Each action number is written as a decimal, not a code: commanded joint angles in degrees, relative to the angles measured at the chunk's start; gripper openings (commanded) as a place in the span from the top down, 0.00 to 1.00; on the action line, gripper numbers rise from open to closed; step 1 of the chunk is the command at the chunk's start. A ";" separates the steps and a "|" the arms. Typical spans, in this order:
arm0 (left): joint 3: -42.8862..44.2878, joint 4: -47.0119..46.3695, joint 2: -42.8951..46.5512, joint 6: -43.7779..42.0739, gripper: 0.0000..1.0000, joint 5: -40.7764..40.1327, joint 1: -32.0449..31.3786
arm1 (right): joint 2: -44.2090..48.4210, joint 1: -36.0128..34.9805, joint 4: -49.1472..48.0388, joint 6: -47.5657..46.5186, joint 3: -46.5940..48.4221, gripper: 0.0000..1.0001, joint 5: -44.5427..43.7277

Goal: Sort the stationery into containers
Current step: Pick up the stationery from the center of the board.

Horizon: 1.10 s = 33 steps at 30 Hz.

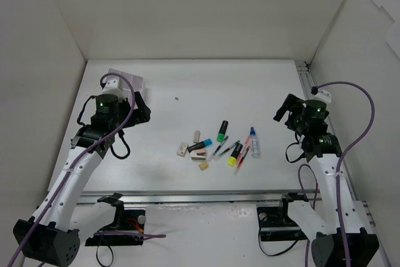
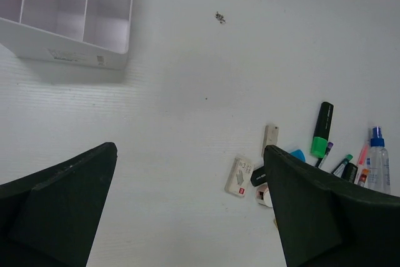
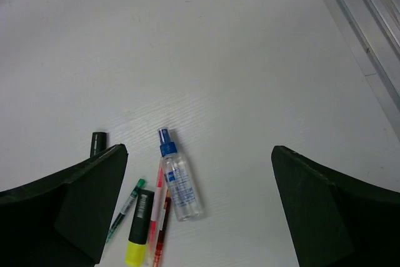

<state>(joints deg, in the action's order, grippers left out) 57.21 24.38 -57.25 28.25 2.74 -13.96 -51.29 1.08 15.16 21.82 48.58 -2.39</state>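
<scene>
White table (image 1: 206, 85) fills the scene, with plain white walls on three sides. On it the stationery (image 1: 219, 146) lies in a loose heap near the middle, between the two arms. A green highlighter (image 1: 222, 130) lies at the far edge, with a blue highlighter (image 1: 199, 146) and a yellow highlighter (image 1: 235, 155) nearer. Thin pens (image 1: 220, 149) cross among them, a blue-capped tube (image 1: 254, 142) is on the right and small erasers (image 1: 182, 150) are on the left. From above, the pens are too thin to count.

The left wrist view loses part of the heap behind one finger (image 2: 325, 217). The right wrist view shows the tube, the yellow highlighter, a green pen (image 3: 125, 207) and a red pen (image 3: 163, 217) just beside the tube.

At the far left, well apart from the heap, sits the box (image 1: 128, 79), mostly hidden by the left arm in the top view. The left wrist view shows one corner and three compartments, the rest cut off by the frame.

Over bare table between box and heap, the left gripper (image 2: 190, 151) hangs with jaws spread wide, released and holding nothing. Just right of the tube, the right gripper (image 3: 200, 149) is equally wide and grips nothing. A dark speck (image 2: 219, 17) lies beyond the heap, and a metal rail (image 3: 362, 23) runs along the table's right edge.
</scene>
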 commanded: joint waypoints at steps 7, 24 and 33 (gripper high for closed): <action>1.68 -1.09 4.43 -1.27 0.01 -5.73 -0.63 | -3.63 0.06 -3.73 -1.96 1.17 0.02 2.04; -1.22 -3.20 3.03 -3.64 0.00 -3.80 -0.63 | -19.98 -10.57 3.03 2.26 0.20 0.05 -0.40; -2.10 -3.55 3.03 -3.73 0.01 -3.97 -0.63 | -30.08 -13.47 3.83 3.49 1.17 0.21 0.81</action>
<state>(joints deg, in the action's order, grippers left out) 55.24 24.27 -54.63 25.54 -1.32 -14.28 -79.29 -11.40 18.33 24.27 48.21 -0.73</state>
